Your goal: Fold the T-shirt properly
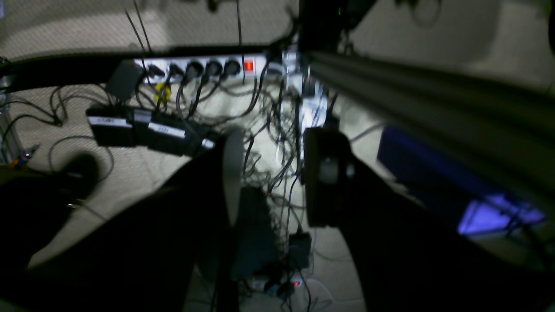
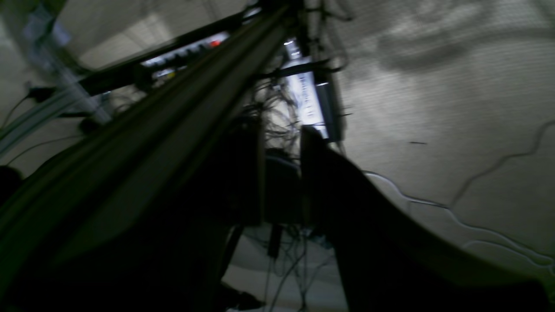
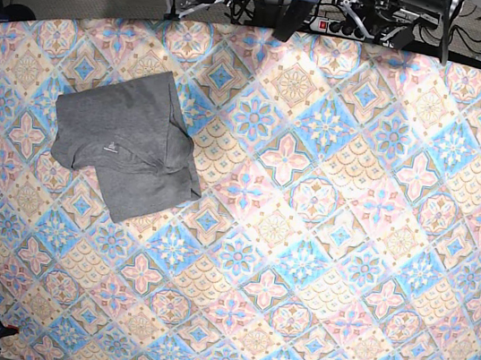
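One tablecloth (image 3: 321, 246), tile-patterned, before you; one T-shirt (image 3: 124, 140), grey, folded up, lying on the tablecloth's right part, by its near edge; left gripper (image 1: 277, 173): fingers apart, holding nothing; right gripper (image 2: 282, 173): likewise parted, empty; one power strip (image 1: 195, 67) behind.

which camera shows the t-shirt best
The base view: the grey T-shirt lies whole and partly folded on the patterned tablecloth. Both wrist views show none of it, only floor and cables.

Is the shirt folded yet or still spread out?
Folded: the T-shirt lies as a compact, slightly untidy bundle with overlapping layers on the tablecloth, no gripper touching it.
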